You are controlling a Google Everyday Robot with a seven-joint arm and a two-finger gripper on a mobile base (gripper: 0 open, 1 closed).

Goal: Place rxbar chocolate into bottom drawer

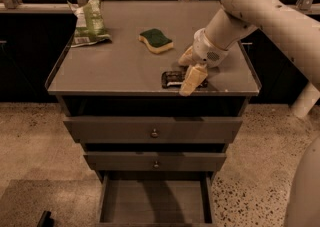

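Cannot tell how far open the gripper [190, 72] is, low over the right end of the rxbar chocolate [173, 79], flat by the near edge of the cabinet top [115, 66]. Could shove the bar over that edge, missing the open bottom drawer [155, 202] below, through a skewed pinch on the thin, slick wrapper.

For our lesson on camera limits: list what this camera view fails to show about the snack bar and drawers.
Camera view:
- rxbar chocolate: right end hidden behind the gripper, low over the cabinet top's front edge.
- bottom drawer: front cut off by the lower edge.
- two upper drawers: shut, contents hidden by their fronts.
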